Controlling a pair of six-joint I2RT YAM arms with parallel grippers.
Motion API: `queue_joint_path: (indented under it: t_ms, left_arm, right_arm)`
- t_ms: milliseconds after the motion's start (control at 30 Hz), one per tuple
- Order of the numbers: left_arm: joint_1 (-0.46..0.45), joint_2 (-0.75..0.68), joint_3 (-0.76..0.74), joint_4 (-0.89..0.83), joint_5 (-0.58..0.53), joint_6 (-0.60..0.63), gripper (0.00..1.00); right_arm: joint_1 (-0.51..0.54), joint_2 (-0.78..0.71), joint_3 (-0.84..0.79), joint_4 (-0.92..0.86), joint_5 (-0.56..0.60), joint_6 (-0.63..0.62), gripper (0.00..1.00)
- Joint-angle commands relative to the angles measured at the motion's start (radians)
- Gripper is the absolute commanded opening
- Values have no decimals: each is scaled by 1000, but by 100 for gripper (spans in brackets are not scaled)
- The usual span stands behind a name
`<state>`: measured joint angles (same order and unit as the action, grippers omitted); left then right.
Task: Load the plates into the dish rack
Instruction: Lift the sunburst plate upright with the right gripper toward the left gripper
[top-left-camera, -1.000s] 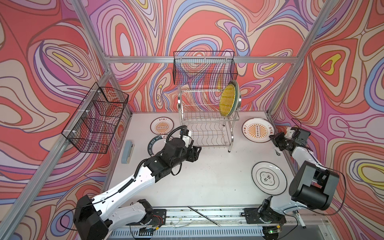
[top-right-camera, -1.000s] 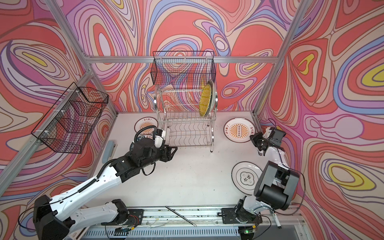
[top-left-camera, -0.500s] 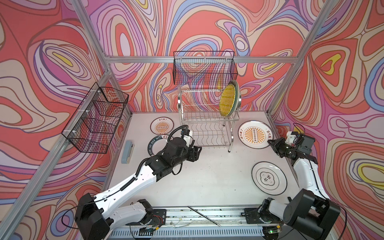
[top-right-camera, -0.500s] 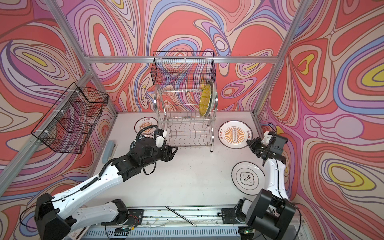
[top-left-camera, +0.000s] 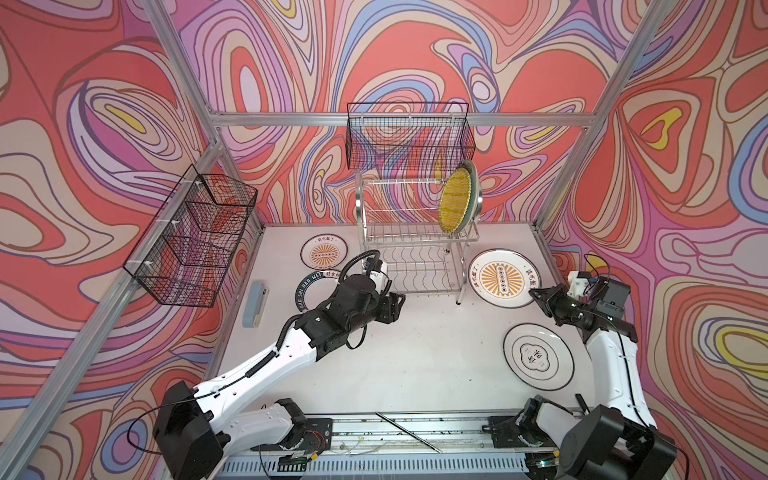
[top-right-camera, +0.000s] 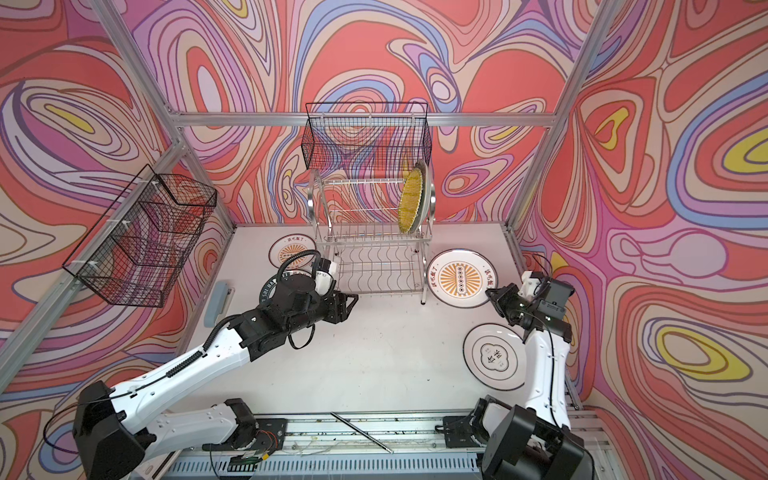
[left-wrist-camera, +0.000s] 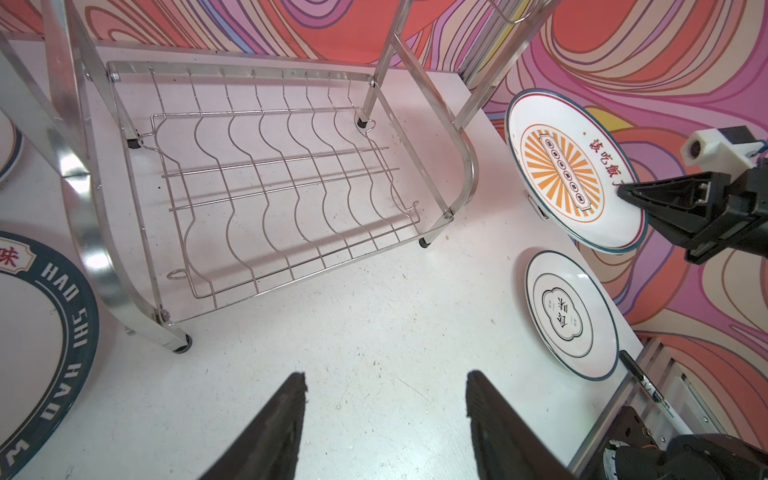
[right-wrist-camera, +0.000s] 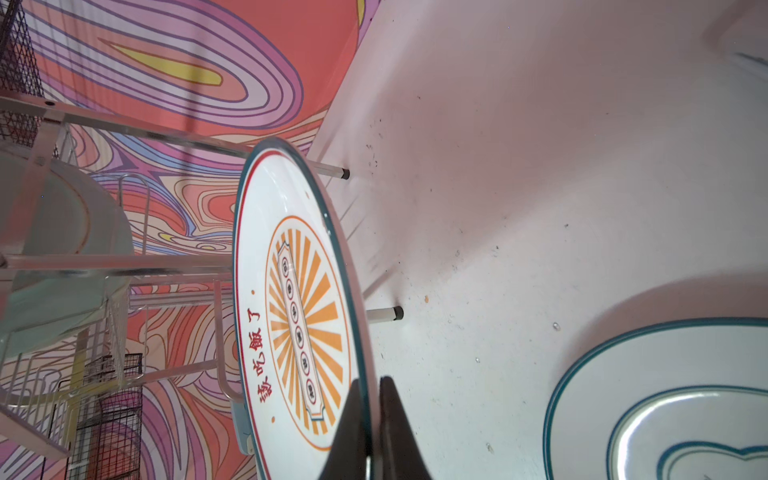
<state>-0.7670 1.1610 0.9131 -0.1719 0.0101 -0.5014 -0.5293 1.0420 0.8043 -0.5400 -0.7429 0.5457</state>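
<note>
My right gripper (right-wrist-camera: 371, 384) is shut on the rim of an orange-sunburst plate (right-wrist-camera: 291, 316), held tilted above the table to the right of the dish rack (top-left-camera: 415, 241) in both top views (top-left-camera: 500, 278) (top-right-camera: 457, 278). A yellow plate (top-left-camera: 455, 201) stands in the rack's upper tier with a pale aqua plate (top-left-camera: 475, 187) behind it. A black-ringed plate (top-left-camera: 538, 356) lies flat at the front right. Left of the rack lie a second sunburst plate (top-left-camera: 324, 251) and a green-lettered plate (left-wrist-camera: 41, 332), partly hidden by my left arm. My left gripper (left-wrist-camera: 384, 382) hangs open and empty before the rack.
Black mesh baskets hang on the left wall (top-left-camera: 195, 237) and the back wall (top-left-camera: 409, 135) above the rack. A blue-grey block (top-left-camera: 255, 302) lies near the left edge. A thin rod (top-left-camera: 409, 426) rests on the front rail.
The right gripper has raised the sunburst plate off the table and drawn it slightly forward. The left arm has hardly moved.
</note>
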Motion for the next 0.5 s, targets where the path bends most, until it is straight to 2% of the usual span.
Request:
queue_joint_path:
  t_ms: [0,167,333,467]
  left_arm:
    - [-6,10,24,28,13,-5,64]
    - [-6,17,38,-8,40,3,64]
    - [3,-2,56,-83,18,28,65]
    - [34,-24,61,-121,60,10,65]
  right_arm:
    - [-3,-43,-3,-19,-57,-15,0]
    - [-3,-80,-5,-80,-84,-47,0]
    - [6,-107,-24,-98,-106,-53,0]
    - [24,-124,-38,-113,-115,-59,0]
